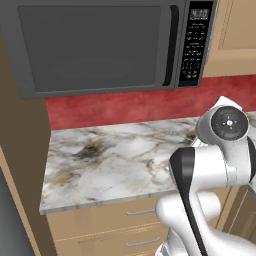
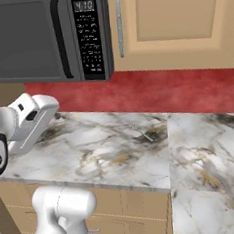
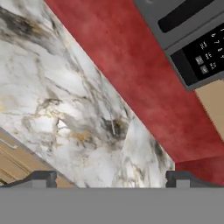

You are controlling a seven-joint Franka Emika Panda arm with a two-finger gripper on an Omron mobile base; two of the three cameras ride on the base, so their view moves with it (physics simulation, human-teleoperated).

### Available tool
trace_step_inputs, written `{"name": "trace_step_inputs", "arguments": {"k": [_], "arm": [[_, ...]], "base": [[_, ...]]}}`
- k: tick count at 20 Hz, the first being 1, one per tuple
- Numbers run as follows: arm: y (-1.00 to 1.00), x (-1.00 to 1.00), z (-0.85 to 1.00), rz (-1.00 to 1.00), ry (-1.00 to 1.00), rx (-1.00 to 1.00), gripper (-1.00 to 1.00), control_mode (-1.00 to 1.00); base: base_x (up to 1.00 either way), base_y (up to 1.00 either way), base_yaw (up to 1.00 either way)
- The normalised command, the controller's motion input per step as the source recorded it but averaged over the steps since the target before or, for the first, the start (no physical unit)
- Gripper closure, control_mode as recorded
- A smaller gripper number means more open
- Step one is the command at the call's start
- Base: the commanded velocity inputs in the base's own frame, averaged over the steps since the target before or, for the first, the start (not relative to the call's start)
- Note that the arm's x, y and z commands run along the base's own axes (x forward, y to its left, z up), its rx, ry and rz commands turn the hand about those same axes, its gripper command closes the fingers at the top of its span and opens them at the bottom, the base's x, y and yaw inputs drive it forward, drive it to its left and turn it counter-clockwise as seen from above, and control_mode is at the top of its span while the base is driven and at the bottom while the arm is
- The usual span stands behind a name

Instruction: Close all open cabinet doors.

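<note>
A tan cabinet door (image 2: 175, 18) with a recessed panel and a long vertical silver handle (image 2: 119, 26) hangs to the right of the microwave. It faces the room and looks flat against the cabinet front. Part of the same door (image 1: 237, 30) appears at the upper right of the left base view, and a corner of it (image 3: 214, 100) in the hand view. My gripper (image 3: 111, 179) hangs over the marble counter, well below the door. It is open, its fingertips (image 3: 43, 177) stand wide apart, and nothing is between them.
A dark microwave (image 1: 100, 45) hangs over the marble counter (image 1: 115, 160), with a red backsplash (image 2: 162, 90) behind. Drawer fronts (image 1: 135, 212) sit under the counter edge. A tall tan side panel (image 1: 22, 165) stands at the left. The counter turns a corner at the right (image 2: 210, 181).
</note>
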Motion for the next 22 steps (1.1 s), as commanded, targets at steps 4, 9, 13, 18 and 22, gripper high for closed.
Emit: {"name": "trace_step_inputs", "arguments": {"k": [4,9,13,18,22], "arm": [[0.03,-0.26,-0.33,-0.11,0.03,0.08,-1.00,-1.00],[0.05,-0.01,-0.03,0.00,0.00,0.00,-1.00,-1.00],[0.01,0.00,0.00,0.00,0.00,0.00,-1.00,-1.00],[0.00,0.00,0.00,0.00,0.00,0.00,-1.00,-1.00],[0.00,-0.19,0.00,0.00,0.00,0.00,-1.00,-1.00]], "base": [[0.00,0.00,0.00],[0.00,0.00,0.00],[0.00,0.00,0.00],[0.00,0.00,0.00],[0.00,0.00,0.00]]}}
